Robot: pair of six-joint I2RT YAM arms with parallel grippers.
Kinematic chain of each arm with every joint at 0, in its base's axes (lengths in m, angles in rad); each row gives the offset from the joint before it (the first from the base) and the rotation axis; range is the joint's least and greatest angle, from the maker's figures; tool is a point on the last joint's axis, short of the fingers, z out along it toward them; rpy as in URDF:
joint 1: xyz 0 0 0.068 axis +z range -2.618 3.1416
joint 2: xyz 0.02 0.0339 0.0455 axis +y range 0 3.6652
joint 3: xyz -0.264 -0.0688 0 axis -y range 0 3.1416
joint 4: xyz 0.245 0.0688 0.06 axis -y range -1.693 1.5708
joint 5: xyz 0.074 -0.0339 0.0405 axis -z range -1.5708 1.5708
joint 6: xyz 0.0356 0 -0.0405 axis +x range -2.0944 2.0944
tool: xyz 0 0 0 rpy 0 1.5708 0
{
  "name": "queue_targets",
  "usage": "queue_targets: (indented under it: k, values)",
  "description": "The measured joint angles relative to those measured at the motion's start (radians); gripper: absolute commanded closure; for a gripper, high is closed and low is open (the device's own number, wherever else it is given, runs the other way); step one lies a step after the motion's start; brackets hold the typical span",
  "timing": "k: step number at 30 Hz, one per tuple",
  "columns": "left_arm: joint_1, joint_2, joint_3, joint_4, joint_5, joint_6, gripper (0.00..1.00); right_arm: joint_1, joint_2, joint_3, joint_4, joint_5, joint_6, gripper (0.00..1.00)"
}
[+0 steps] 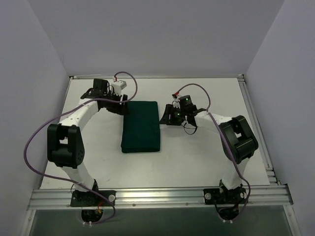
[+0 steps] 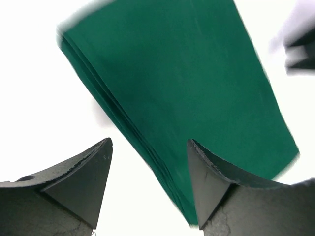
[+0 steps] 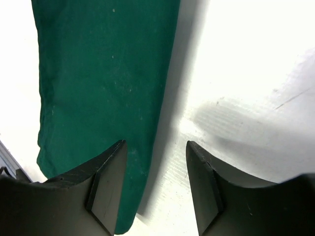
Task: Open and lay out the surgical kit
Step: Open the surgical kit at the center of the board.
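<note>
The surgical kit is a folded dark green cloth bundle [image 1: 141, 126] lying closed in the middle of the white table. The steel tray and instruments are hidden inside. My left gripper [image 1: 121, 106] is open at the bundle's far left corner; in the left wrist view the cloth [image 2: 197, 83] and its layered edge lie between and beyond the fingers [image 2: 83, 182]. My right gripper [image 1: 165, 117] is open at the bundle's right edge near its far end; in the right wrist view the cloth edge [image 3: 108, 88] runs beside the left finger [image 3: 106, 187]. Neither holds anything.
White table [image 1: 197, 162] bounded by an aluminium rail at the front [image 1: 157, 196] and along the right side [image 1: 258, 132]. Grey walls enclose the back and sides. Purple cables loop from both arms.
</note>
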Motion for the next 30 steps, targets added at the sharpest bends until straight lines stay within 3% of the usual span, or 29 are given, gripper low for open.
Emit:
queue_targets:
  k: [10, 14, 21, 30]
  values:
    - [-0.001, 0.322, 0.321, 0.104, -0.054, -0.074, 0.31, -0.002, 0.0, 0.042, -0.046, 0.019, -0.027, 0.55]
    - [-0.002, 0.404, 0.399, 0.096, -0.069, -0.079, 0.38, -0.002, 0.0, 0.043, -0.052, 0.02, -0.031, 0.56]
    - [-0.005, 0.419, 0.414, 0.105, -0.076, -0.08, 0.54, -0.002, 0.0, 0.043, -0.052, 0.021, -0.031, 0.57]
    - [-0.008, 0.419, 0.414, 0.104, -0.084, -0.076, 0.55, -0.001, 0.0, 0.043, -0.055, 0.032, -0.036, 0.56]
